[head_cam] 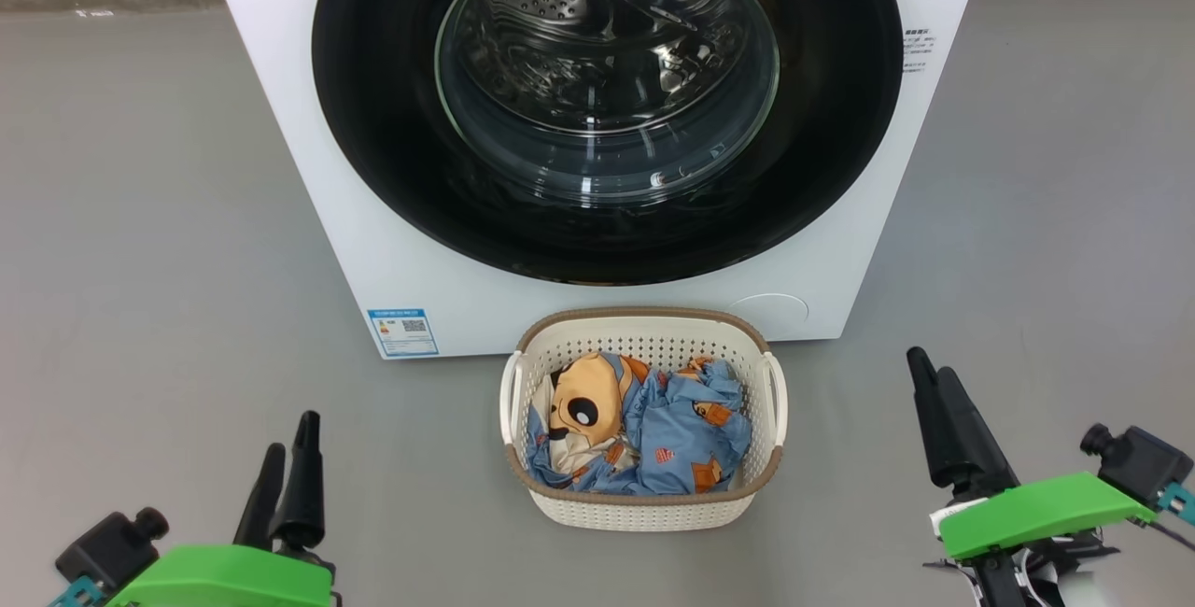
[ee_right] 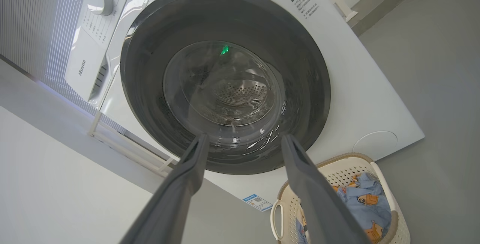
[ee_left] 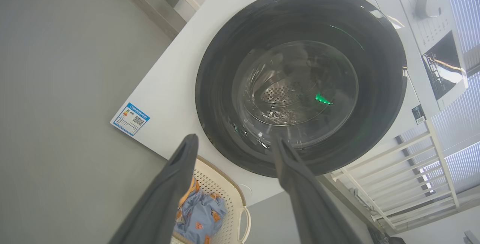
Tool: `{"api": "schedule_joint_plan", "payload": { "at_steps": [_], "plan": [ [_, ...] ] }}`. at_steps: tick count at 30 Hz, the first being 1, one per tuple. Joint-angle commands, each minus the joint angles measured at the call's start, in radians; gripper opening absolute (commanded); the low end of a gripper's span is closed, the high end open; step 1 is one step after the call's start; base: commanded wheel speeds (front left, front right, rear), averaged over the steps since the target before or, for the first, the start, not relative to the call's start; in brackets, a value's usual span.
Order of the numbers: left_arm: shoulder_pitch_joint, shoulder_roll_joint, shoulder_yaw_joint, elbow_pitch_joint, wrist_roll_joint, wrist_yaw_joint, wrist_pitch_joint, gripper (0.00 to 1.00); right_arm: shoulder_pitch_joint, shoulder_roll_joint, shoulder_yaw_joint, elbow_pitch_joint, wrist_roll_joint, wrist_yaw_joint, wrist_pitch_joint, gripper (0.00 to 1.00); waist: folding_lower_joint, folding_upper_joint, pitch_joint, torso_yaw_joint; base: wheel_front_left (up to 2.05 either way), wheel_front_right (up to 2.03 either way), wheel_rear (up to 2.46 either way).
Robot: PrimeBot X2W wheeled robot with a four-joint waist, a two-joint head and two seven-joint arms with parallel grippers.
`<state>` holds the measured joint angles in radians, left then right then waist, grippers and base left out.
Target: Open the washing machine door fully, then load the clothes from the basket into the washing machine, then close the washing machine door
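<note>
Left gripper (head_cam: 291, 431) and right gripper (head_cam: 931, 362) flank the basket (head_cam: 644, 514), well apart.

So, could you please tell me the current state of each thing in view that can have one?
washing machine door: fully shut against the washing machine.
basket: upright in front of the machine, holding laundry.
clothes: crumpled inside the basket, none loaded.
left hand: open, empty, clear of the basket.
right hand: open, empty, clear of the basket.
</note>
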<state>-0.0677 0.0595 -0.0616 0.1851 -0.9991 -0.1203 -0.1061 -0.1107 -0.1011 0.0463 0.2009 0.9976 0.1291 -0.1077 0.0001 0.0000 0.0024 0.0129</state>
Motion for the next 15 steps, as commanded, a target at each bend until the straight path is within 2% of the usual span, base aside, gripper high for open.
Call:
{"api": "schedule_joint_plan", "payload": {
  "at_steps": [1, 10, 15],
  "plan": [
    [-0.054, 0.02, 0.014, -0.021, 0.037, -0.007, -0.013, 1.0, -0.057, -0.014, 0.02, -0.027, -0.047, 0.001, -0.014, 1.0, -0.0001, 0.0, -0.001, 0.0, 0.0, 0.0, 0.0],
    [-0.056, 0.01, 0.024, 0.01, 0.181, -0.008, -0.04, 1.0, -0.067, -0.029, 0.052, -0.008, -0.248, 0.001, -0.04, 1.0, -0.0001, 0.0, -0.004, 0.001, 0.0, 0.0, 0.0],
    [-0.063, 0.01, 0.035, 0.025, 0.31, 0.0, -0.055, 1.0, -0.071, -0.025, 0.048, 0.011, -0.338, 0.001, -0.055, 1.0, -0.0001, 0.0, -0.006, 0.003, 0.0, 0.0, 0.0]
  ]
}}
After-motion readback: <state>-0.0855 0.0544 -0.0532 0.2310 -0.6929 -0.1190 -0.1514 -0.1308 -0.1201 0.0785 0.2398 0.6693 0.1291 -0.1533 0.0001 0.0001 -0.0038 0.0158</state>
